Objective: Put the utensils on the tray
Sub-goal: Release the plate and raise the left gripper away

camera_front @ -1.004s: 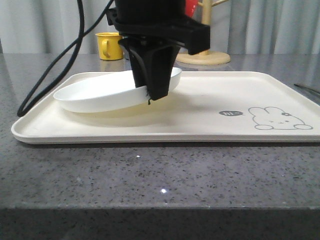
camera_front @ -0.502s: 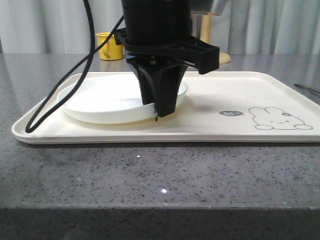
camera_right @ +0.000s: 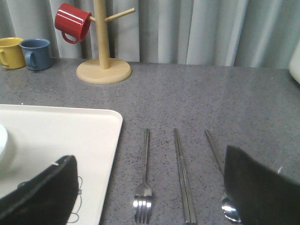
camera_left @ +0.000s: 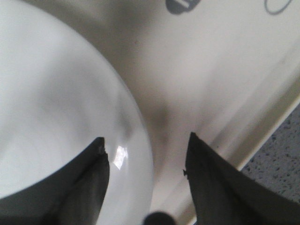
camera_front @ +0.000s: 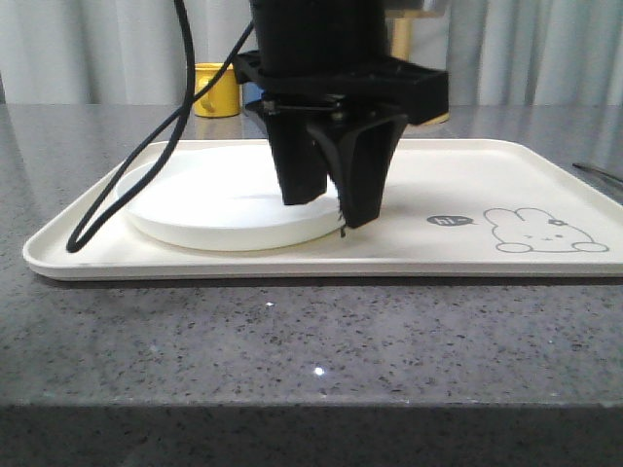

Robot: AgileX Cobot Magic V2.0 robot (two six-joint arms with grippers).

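Plate (camera_front: 219, 199) lies flat on the left half of the tray (camera_front: 458, 255). Left gripper (camera_front: 334, 199) stands over the plate's right edge, jaws parted and gripping nothing; in the left wrist view one finger (camera_left: 89, 187) is over the plate's inside (camera_left: 47, 108), the other finger (camera_left: 220, 187) over bare tray (camera_left: 225, 70), the rim lying between them.

Right gripper (camera_right: 150, 187) is wide open, empty, above the counter (camera_right: 211, 103) beside the tray's edge (camera_right: 110, 136). Below it, on the counter: fork (camera_right: 144, 183), chopsticks (camera_right: 183, 178), spoon (camera_right: 222, 187), side by side, apart.

Behind: mug tree (camera_right: 102, 42) with red mug (camera_right: 71, 22); yellow mug (camera_right: 11, 52), blue mug (camera_right: 38, 54).
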